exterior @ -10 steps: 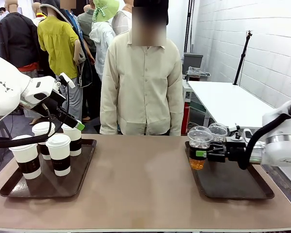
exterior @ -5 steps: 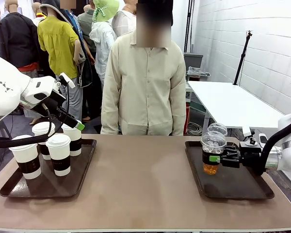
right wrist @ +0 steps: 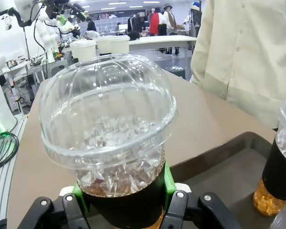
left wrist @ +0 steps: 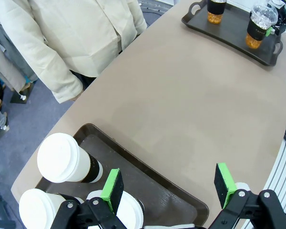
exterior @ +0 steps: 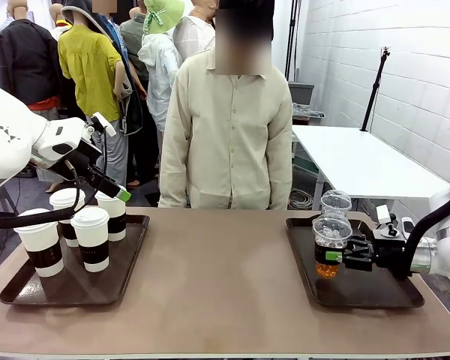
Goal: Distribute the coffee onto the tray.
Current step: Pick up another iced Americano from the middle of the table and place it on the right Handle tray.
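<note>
Right gripper (exterior: 336, 256): my fingers clamp the near dome-lidded cup (exterior: 331, 245) over the right tray (exterior: 375, 298). Second dome-lidded cup (exterior: 335, 205): far end, same tray. Left gripper (left wrist: 169, 183): my jaws wide apart, empty, above the left tray (exterior: 127, 276) with four white lidded cups (exterior: 91, 238).

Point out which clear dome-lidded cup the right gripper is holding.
The nearer clear plastic dome-lidded cup, clamped by the right gripper; the other clear cup stands free behind it.
</note>
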`<state>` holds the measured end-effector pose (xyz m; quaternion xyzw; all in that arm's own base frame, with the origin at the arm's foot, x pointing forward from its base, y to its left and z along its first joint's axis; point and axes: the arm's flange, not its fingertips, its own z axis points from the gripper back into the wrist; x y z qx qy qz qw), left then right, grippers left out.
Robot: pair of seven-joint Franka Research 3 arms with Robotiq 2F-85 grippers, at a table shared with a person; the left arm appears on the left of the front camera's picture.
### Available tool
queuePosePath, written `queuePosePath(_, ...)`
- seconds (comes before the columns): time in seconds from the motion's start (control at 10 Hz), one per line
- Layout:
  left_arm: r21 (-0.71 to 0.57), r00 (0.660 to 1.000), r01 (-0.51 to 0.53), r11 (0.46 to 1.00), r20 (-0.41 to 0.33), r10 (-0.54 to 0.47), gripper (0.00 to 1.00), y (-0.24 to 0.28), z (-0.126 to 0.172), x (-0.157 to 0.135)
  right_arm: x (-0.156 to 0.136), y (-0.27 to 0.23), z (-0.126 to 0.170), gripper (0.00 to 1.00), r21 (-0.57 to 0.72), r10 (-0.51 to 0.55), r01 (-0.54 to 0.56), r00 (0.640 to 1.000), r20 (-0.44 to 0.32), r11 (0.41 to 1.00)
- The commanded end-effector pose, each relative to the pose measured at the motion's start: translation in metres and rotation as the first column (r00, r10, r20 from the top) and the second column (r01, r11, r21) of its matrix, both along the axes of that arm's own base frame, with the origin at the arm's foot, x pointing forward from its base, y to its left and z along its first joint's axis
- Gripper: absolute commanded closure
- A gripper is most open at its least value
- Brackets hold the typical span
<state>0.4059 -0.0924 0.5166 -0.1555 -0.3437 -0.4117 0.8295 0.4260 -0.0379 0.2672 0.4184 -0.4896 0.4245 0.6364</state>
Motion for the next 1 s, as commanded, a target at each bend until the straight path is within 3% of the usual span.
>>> queuePosePath(0.0, -0.014, 1.000, 0.009, 1.000, -0.002, -0.009, 0.00, 0.003, -0.002, 0.001, 0.006, -0.002, -0.005, 0.33, 0.021, 0.022, -0.023, 0.999, 0.044, 1.000)
queuePosePath(0.3, -0.014, 1.000, 0.009, 1.000, -0.002, -0.009, 0.00, 0.003, -0.002, 0.001, 0.007, 0.000, -0.015, 0.33, 0.038, 0.017, -0.020, 0.997, 0.077, 0.999)
queuePosePath(0.9, -0.014, 1.000, 0.009, 1.000, -0.002, -0.009, 0.00, 0.003, -0.002, 0.001, 0.005, -0.002, -0.027, 0.33, 0.027, 0.013, -0.014, 0.999, 0.036, 1.000)
